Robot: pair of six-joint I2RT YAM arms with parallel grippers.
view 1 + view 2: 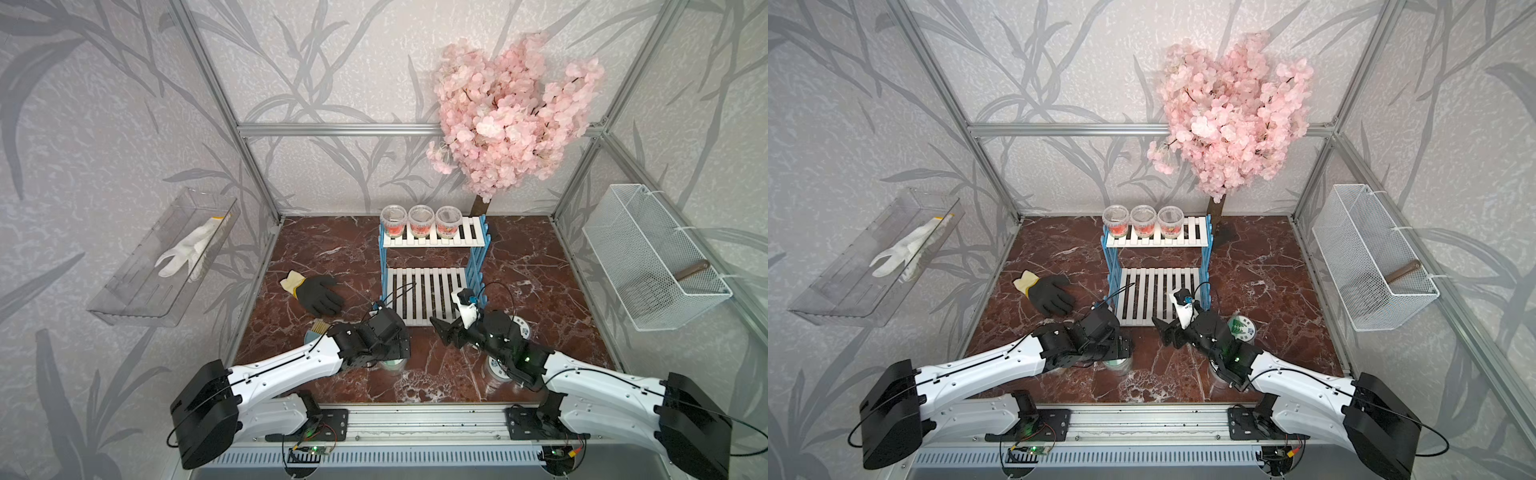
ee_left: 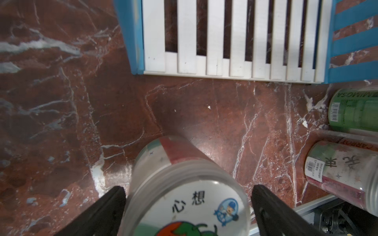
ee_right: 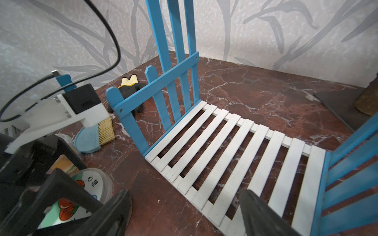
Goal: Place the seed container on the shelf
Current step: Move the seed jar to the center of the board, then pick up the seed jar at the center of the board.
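Seed container (image 2: 178,159) upright, long axis vertical, lid up, straddled by left gripper (image 2: 188,189) jaws spread wide; right gripper (image 3: 185,194) jaws apart, empty, at shelf (image 3: 225,143) front.

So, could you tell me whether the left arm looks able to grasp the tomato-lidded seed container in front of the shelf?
Probably yes: the left gripper is open, its fingers flank the seed container on both sides, and nothing shows between them and it.

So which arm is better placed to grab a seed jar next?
Left. The left gripper is open with its jaws either side of a seed container standing on the table before the shelf. The right gripper is open too, but nothing sits between its jaws.
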